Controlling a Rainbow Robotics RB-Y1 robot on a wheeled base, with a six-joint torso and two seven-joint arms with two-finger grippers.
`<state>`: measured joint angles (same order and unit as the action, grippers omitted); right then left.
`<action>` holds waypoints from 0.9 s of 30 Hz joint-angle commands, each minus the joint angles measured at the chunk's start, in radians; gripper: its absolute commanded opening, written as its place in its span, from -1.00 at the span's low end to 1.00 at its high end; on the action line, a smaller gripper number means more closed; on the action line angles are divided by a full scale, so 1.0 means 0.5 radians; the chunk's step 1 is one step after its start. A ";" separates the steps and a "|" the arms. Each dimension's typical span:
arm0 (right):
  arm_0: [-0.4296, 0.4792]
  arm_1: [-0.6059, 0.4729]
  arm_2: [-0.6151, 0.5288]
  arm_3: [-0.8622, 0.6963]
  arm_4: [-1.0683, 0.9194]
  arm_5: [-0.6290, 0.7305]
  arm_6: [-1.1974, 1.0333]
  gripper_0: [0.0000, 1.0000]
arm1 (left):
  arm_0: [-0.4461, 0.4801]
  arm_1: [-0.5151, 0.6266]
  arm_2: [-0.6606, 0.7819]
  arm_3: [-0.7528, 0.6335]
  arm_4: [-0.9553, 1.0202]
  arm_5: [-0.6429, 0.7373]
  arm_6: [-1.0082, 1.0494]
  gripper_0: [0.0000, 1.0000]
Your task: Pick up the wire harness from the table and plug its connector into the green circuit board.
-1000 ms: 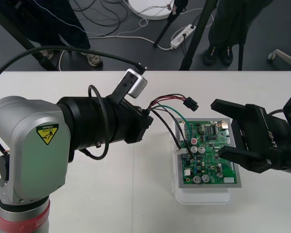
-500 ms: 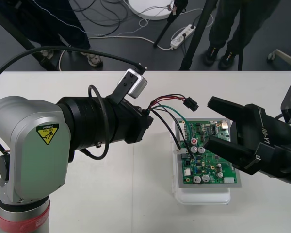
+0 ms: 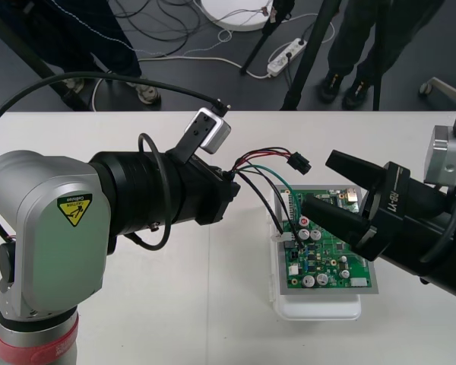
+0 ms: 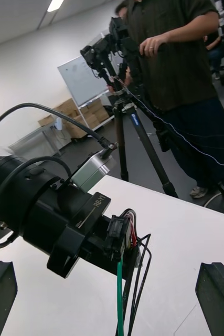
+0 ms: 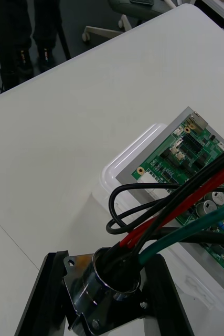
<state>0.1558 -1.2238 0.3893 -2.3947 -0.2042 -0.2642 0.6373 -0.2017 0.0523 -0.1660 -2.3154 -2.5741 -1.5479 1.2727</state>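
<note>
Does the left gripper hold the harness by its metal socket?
Yes, the metal socket sits clamped between the left gripper's black fingers, with the wires rising from it.

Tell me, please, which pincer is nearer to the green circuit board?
Right. The right pincer hangs open over the green circuit board, while the left pincer stands off its left side, shut on the harness socket.

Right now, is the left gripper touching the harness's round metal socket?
Touching: the left wrist view shows the left gripper clamped around the round metal socket.
</note>
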 commanded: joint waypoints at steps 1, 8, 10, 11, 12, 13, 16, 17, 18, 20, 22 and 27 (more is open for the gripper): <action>0.029 0.101 -0.067 -0.172 -0.018 0.185 -0.041 1.00 | -0.066 -0.062 -0.024 -0.029 0.000 -0.046 -0.002 -1.00; 0.029 0.165 -0.088 -0.325 -0.018 0.461 -0.041 1.00 | -0.066 -0.062 -0.033 -0.029 -0.021 -0.046 -0.002 -1.00; 0.029 0.177 -0.094 -0.340 -0.018 0.498 -0.038 1.00 | -0.066 -0.062 -0.033 -0.026 -0.021 -0.046 -0.002 -1.00; 0.029 0.186 -0.088 -0.350 -0.009 0.513 -0.041 1.00 | -0.066 -0.068 -0.033 -0.026 -0.021 -0.046 -0.002 -1.00; 0.029 0.199 -0.088 -0.350 0.007 0.531 -0.041 1.00 | -0.066 -0.071 -0.030 -0.026 -0.021 -0.046 0.001 -1.00; 0.029 0.202 -0.094 -0.356 0.013 0.541 -0.041 1.00 | -0.066 -0.071 -0.033 -0.026 -0.021 -0.046 0.001 -1.00; 0.029 0.229 -0.088 -0.365 0.046 0.587 -0.041 1.00 | -0.066 -0.083 -0.030 -0.026 -0.021 -0.046 0.004 -1.00; 0.029 0.236 -0.088 -0.368 0.059 0.602 -0.041 1.00 | -0.066 -0.080 -0.030 -0.026 -0.024 -0.046 0.004 -1.00; 0.029 0.239 -0.088 -0.368 0.065 0.611 -0.041 1.00 | -0.063 -0.080 -0.030 -0.029 -0.031 -0.046 0.004 -1.00; 0.029 0.242 -0.088 -0.368 0.092 0.614 -0.041 1.00 | -0.063 -0.080 -0.033 -0.029 -0.037 -0.046 0.004 -1.00; 0.029 0.245 -0.088 -0.368 0.105 0.617 -0.044 1.00 | -0.063 -0.083 -0.036 -0.026 -0.046 -0.046 0.004 -1.00; 0.029 0.254 -0.088 -0.368 0.105 0.620 -0.050 1.00 | -0.063 -0.080 -0.045 -0.026 -0.055 -0.046 0.004 -1.00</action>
<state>0.1564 -1.1134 0.3758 -2.5374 -0.1608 0.0404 0.6373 -0.2018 0.0465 -0.1660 -2.3154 -2.5912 -1.5480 1.2727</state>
